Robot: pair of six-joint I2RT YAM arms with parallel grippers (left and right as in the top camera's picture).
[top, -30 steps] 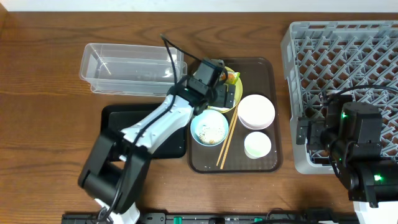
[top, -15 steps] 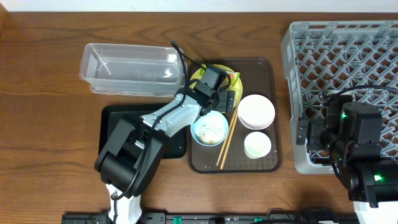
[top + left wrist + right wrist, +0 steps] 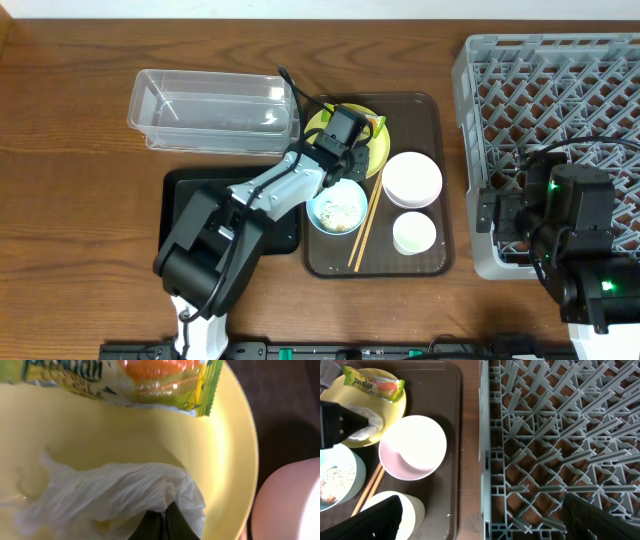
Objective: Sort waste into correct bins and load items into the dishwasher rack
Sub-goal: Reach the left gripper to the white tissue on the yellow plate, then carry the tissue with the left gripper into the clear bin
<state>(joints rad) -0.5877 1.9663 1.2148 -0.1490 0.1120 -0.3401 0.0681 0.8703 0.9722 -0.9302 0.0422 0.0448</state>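
Note:
My left gripper (image 3: 162, 519) is shut on the crumpled white tissue (image 3: 110, 490), which lies on the yellow plate (image 3: 230, 445). The green-yellow snack wrapper (image 3: 160, 380) rests at the plate's far rim. From overhead the left gripper (image 3: 355, 150) covers most of the plate. On the brown tray (image 3: 435, 110) are a white bowl (image 3: 412, 178), a light-blue bowl (image 3: 336, 207) holding rice, a small white cup (image 3: 414, 234) and chopsticks (image 3: 365, 225). My right gripper (image 3: 485, 520) hangs open over the near left edge of the grey dishwasher rack (image 3: 560, 435), holding nothing.
A clear plastic tub (image 3: 210, 110) stands left of the brown tray at the back. A shallow black tray (image 3: 185, 195) lies in front of the tub, partly under the left arm. The rack (image 3: 560, 90) fills the right side of the table.
The left gripper came down to the plate and then closed its open jaws on the tissue. The right arm has not moved.

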